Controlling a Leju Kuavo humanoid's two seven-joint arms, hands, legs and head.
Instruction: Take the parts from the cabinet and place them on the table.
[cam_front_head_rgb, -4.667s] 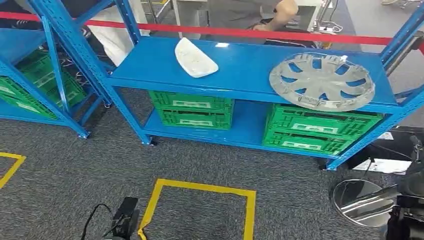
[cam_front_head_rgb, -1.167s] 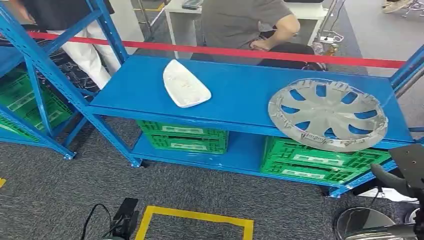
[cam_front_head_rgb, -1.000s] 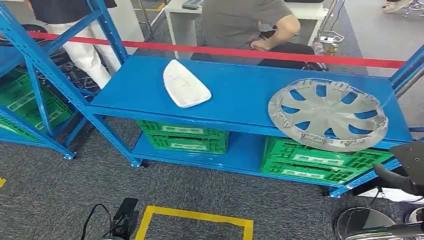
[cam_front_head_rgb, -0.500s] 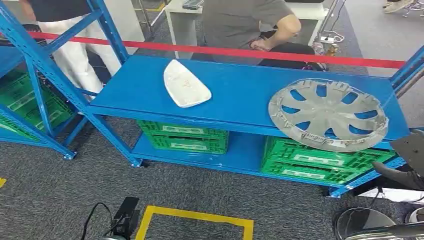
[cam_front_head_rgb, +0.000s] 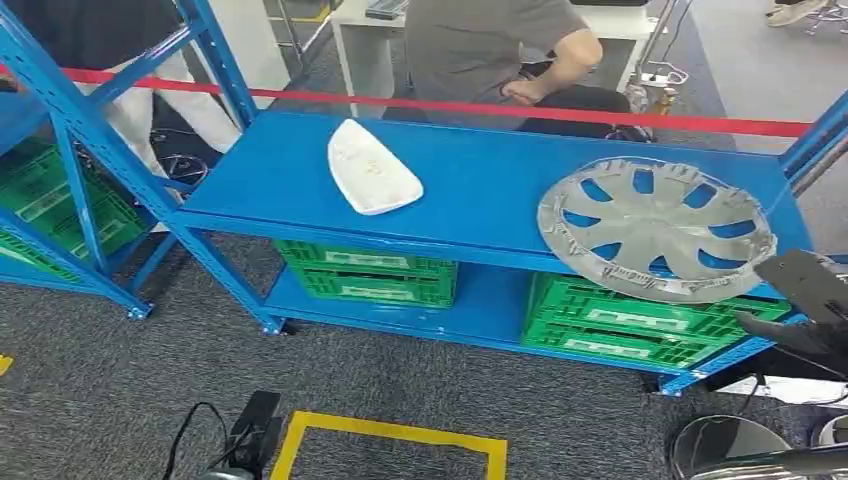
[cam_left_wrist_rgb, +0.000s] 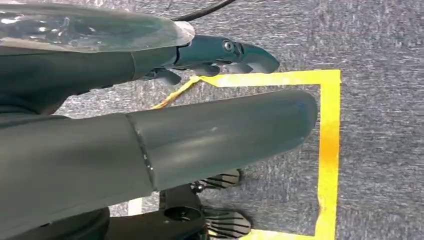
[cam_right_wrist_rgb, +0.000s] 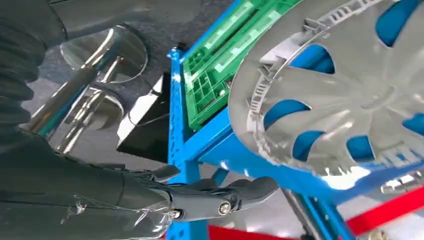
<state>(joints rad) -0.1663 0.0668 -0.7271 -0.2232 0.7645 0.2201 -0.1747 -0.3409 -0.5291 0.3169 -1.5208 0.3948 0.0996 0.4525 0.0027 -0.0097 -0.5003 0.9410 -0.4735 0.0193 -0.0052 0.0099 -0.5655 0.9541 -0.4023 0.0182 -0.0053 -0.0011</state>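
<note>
Right hand hovers empty, fingers apart, just beside the hubcap, which overhangs the blue shelf's front edge. I judge it light, stiff, brittle at its clips; I'd grip the rim. I count one hubcap, one white cover, several green crates. Left hand hangs empty, fingers apart.

A workshop or warehouse: blue steel shelving, green crates, yellow floor tape.

Both hands are dark grey: the left hand has a thick smooth thumb, teal-grey fingers with a screw; the right hand wears a ribbed cover.
</note>
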